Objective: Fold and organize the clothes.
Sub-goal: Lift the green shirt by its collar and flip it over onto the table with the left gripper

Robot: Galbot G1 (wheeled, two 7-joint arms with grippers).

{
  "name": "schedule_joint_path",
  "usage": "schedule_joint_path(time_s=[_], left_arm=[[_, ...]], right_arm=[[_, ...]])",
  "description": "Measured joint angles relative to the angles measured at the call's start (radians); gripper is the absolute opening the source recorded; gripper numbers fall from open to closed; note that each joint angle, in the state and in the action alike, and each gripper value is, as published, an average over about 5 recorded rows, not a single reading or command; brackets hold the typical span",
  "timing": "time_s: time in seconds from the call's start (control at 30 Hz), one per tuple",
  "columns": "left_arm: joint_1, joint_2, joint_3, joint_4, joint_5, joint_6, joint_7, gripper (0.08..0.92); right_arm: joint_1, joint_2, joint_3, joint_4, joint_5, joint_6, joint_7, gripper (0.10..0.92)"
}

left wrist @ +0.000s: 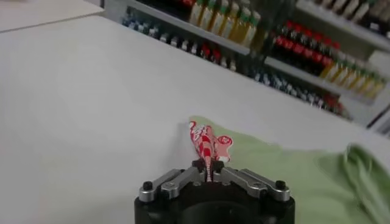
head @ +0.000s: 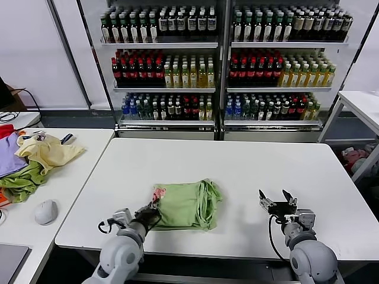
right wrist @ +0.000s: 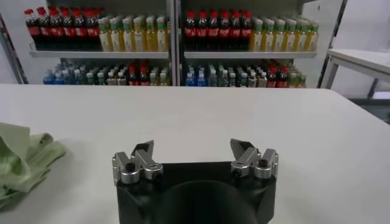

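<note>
Two grippers sit low over the table [head: 249,165]: the left gripper [left wrist: 208,175], closed on the printed corner of the shirt [head: 188,205] lying mid-table, should probably carry it evenly across, while the right gripper [right wrist: 195,155] waits open, apart.

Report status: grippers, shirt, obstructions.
Left gripper shut on shirt at its printed edge. Right gripper open, empty, beside shirt. Nothing blocking on table.
</note>
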Motion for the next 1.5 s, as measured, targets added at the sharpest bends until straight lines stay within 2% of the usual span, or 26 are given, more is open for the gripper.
schedule_joint_path(time_s=[0.27,0.57,0.77,0.97,1.5], left_arm=[[0.015,0.041,-0.169,-0.040,-0.221,-0.014,0.003,0.109],[0.016,0.167,-0.411,-0.082,-0.424,0.014,-0.004,0.109],[-0.002,0.226,-0.462,-0.154,-0.469,0.021,-0.015,0.109],[-0.030,0.200,-0.336,-0.192,-0.373,0.017,-0.010,0.109],[-0.209,-0.067,0.190,0.034,0.070,0.008,0.005,0.110]], right_arm=[[0.015,-0.005,-0.012,-0.012,0.006,0.003,0.000,0.823],[0.029,0.002,-0.031,-0.018,0.010,0.010,-0.002,0.823],[0.027,0.002,-0.038,-0.007,0.010,0.011,-0.003,0.823],[0.019,0.001,-0.032,0.003,0.007,0.017,-0.004,0.823],[0.022,-0.021,-0.004,0.026,0.022,0.023,-0.009,0.823]])
